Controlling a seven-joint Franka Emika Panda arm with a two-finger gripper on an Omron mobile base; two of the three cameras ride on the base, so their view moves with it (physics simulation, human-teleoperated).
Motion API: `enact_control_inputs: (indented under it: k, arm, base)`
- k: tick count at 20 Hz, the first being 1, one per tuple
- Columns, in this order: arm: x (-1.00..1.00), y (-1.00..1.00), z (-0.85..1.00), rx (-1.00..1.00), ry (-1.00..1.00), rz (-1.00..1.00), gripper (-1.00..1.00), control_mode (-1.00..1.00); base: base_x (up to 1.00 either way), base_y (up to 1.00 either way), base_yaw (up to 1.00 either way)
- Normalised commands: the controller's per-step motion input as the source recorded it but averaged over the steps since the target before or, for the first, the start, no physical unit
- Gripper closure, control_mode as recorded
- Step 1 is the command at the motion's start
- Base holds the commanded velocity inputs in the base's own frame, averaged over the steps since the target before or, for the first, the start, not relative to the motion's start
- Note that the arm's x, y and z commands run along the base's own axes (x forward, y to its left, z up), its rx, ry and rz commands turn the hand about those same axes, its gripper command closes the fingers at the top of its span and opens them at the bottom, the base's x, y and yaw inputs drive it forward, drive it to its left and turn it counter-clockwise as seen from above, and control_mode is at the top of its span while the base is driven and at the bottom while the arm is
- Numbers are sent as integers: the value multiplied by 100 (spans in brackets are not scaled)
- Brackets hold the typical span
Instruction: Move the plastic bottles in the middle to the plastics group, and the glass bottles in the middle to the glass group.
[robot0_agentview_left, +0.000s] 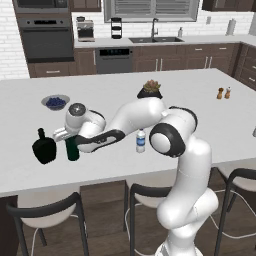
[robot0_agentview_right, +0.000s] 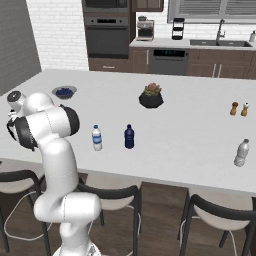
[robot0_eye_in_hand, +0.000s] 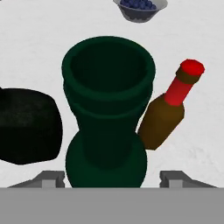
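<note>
Pincer (robot0_eye_in_hand: 112, 179) spread around green wine bottle (robot0_eye_in_hand: 107, 118) beside black flask (robot0_agentview_left: 44, 148); placement seems done, retreat upward next.

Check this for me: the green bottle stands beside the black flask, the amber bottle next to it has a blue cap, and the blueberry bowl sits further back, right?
Not quite. The amber bottle has a red cap, not a blue one, as the hand view shows. The rest holds: the green bottle stands beside the black flask, and the blueberry bowl sits further back.
</note>
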Motion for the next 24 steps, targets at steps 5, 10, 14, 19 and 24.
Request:
enact_control_inputs:
  k: [5, 10, 14, 19, 24]
  arm:
    - [0, 0, 0, 0, 0, 0, -100, -100]
    - [-12, -4, 0, 0, 0, 0, -100, -100]
    - [-63, -41, 1, 1, 0, 0, -100, -100]
    - [-75, -61, 13, 9, -1, -1, -100, -100]
    - [-32, -76, 42, 3, 2, -3, -100, -100]
  base:
    - [0, 0, 0]
    - [0, 0, 0]
    - [0, 0, 0]
    - [0, 0, 0]
    - [0, 0, 0]
